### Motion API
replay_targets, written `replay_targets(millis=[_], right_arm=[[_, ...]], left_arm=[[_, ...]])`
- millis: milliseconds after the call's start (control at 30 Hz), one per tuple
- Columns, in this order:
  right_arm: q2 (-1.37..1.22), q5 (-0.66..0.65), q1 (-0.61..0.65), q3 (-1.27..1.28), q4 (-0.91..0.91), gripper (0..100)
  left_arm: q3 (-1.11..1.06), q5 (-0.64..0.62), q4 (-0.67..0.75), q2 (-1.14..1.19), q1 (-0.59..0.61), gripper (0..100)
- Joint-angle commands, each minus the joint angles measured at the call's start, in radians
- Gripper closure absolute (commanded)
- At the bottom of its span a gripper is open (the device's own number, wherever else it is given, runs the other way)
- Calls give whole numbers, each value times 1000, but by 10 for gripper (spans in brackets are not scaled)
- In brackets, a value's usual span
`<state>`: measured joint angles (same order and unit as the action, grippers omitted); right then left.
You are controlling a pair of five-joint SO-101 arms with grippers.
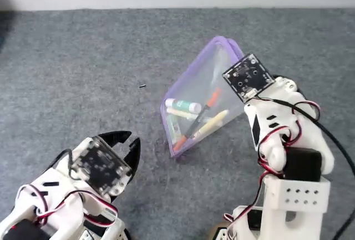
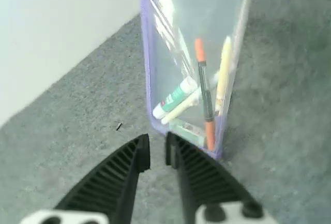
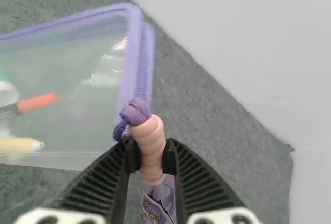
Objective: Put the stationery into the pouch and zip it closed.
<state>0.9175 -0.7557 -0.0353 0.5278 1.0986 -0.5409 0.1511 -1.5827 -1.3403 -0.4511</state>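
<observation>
**Right gripper pinching the zip pull, pouch tipped up on end**

The clear pouch [image 1: 206, 79] with purple edging stands tilted on the grey mat [image 1: 77, 57]. Its low end touches the mat and its upper corner is raised at the right gripper [image 3: 150, 154]. In the right wrist view that gripper's fingers are closed tight on the peach, ridged zip pull [image 3: 149, 136], which hangs from a knot of purple cord at the pouch's corner.

In the high view the pouch stretches away from the right gripper toward 8 o'clock. The stationery is inside and has slumped to the low end: a white and green tube [image 1: 183, 106], an orange pen [image 1: 212, 99] and a yellow pen [image 1: 213, 121].

The left gripper [image 1: 126, 142] is held well above the mat with the pouch's low end at about 2 o'clock from it, not touching. Its fingers are only narrowly parted, with a thin gap at the tips and nothing between them. A small dark speck [image 1: 142, 86] lies on the mat at about 12 o'clock from this gripper.
</observation>
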Motion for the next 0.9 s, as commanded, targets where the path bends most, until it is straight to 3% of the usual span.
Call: replay_targets(millis=[0, 367, 633, 867], right_arm=[[13, 18, 10, 52, -41, 991], [4, 199, 8, 279, -225, 976], [4, 480, 10, 311, -219, 719], [15, 598, 10, 308, -116, 820]], left_arm=[[22, -120, 37, -3, -3, 893], [-77, -153, 34, -3, 373, 891], [-246, -157, 138, -3, 532, 891], [-383, -157, 226, -3, 537, 891]])
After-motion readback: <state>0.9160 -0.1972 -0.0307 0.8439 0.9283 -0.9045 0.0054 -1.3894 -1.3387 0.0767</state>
